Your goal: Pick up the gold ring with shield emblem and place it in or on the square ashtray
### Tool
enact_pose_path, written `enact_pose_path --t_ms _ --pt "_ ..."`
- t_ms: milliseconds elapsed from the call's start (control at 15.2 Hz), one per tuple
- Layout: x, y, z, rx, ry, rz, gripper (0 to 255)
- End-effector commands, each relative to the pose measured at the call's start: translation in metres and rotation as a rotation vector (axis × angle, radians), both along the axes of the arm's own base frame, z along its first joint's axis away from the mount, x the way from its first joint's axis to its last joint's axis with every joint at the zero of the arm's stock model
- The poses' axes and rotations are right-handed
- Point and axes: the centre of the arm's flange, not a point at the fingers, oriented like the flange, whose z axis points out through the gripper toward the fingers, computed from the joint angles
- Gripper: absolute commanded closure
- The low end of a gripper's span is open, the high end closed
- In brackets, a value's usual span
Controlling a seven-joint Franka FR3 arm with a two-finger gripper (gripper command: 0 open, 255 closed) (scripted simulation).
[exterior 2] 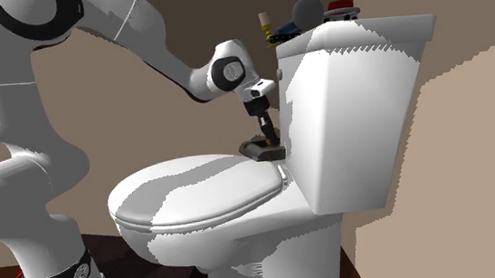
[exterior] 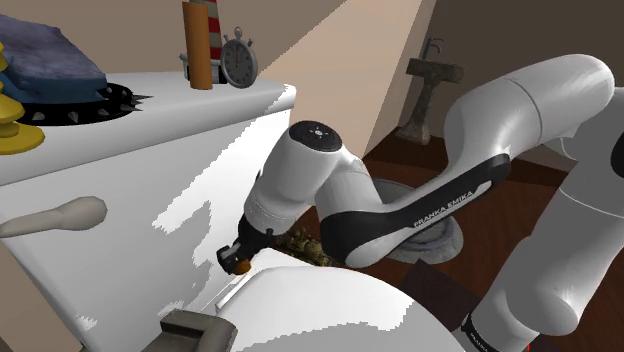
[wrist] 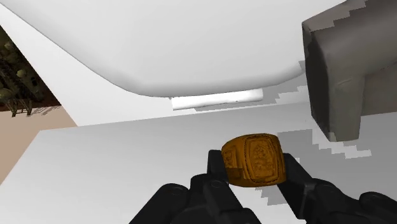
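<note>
Two black fingers (wrist: 298, 181) of the gripper (wrist: 256, 165) are clamped on the gold ring (wrist: 254, 159), whose crested face is turned toward the camera on the hand. Just beside the ring, but apart from it, stands the ashtray (wrist: 337, 70), a dark grey square block on the white ledge (wrist: 127, 146) of the toilet behind the lid (exterior 2: 195, 192). The grasp looks made, so I judge the first half of the task about finished. Whether the ring has cleared the ledge I cannot tell. What is left is the short carry sideways until the ring hangs over the ashtray, then the let-go. Farther off, well above the ashtray, the tank (exterior 2: 352, 107) carries a stopwatch (exterior: 239, 62) and other odds and ends.
</note>
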Motion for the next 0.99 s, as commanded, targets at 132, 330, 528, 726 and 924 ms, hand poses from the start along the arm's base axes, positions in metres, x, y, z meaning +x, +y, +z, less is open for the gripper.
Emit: enact_pose_path --t_ms 132,330,528,726,924 --pt "0.000 0.000 0.021 0.000 0.001 0.000 255" --pt "0.000 0.014 0.030 0.000 0.001 0.000 255" --pt "-0.001 0.053 0.030 0.000 0.001 0.000 255" --pt "-0.001 0.093 0.031 0.000 0.001 0.000 255" --pt "-0.002 0.132 0.031 0.000 0.001 0.000 255"
